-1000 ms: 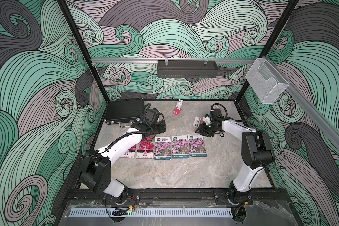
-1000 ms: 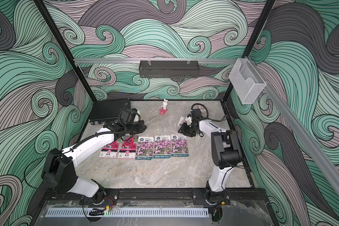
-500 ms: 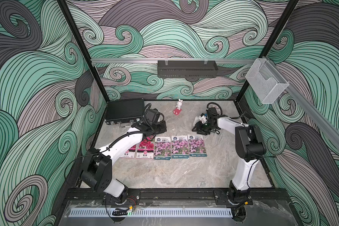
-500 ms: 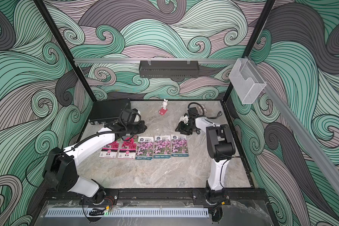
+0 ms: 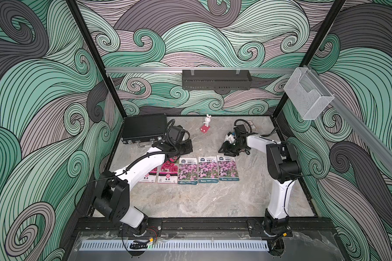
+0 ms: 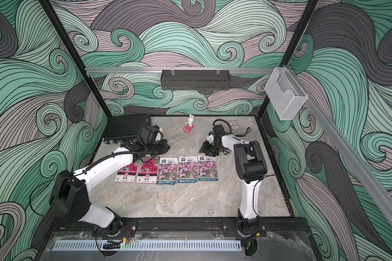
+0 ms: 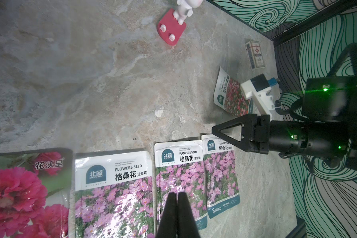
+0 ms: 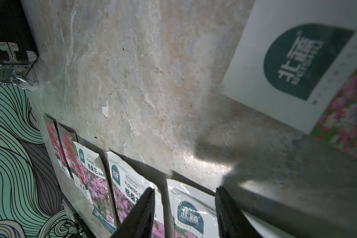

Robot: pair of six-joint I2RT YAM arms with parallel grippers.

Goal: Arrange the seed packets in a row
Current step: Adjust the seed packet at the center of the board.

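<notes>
- In both top views, five flat, glossy rectangular seed packets [image 5: 208,169] lie edge to edge in a row at the centre of the grey marbled table [image 5: 213,203]. Two magenta packets [image 5: 168,172] are at the left and three purple-pink packets [image 6: 188,169] at the right. The black left pincer [image 5: 186,146] sits just past the row's upper edge, and the black right pincer [image 5: 224,149] is near its upper right corner.
- In the left wrist view, the left pincer is pressed together and holds nothing. The sixth, a red-pink flowered packet [image 7: 231,94], lies askew and apart from the row. It is beside the right pincer and near a small whitish patterned card box [image 7: 255,54]. A white rabbit figurine on a red base [image 7: 171,26] stands well apart.
- In the right wrist view, the right pincer is spread and empty over the row's end. The red-pink flowered packet's white header strip is close by.
- The packets look thin, light, limp and slick, and lying flat they offer little purchase. A gentle pinch on the stiffer sealed header edge or a raised corner seems best, since a packet may bend or slip.
</notes>
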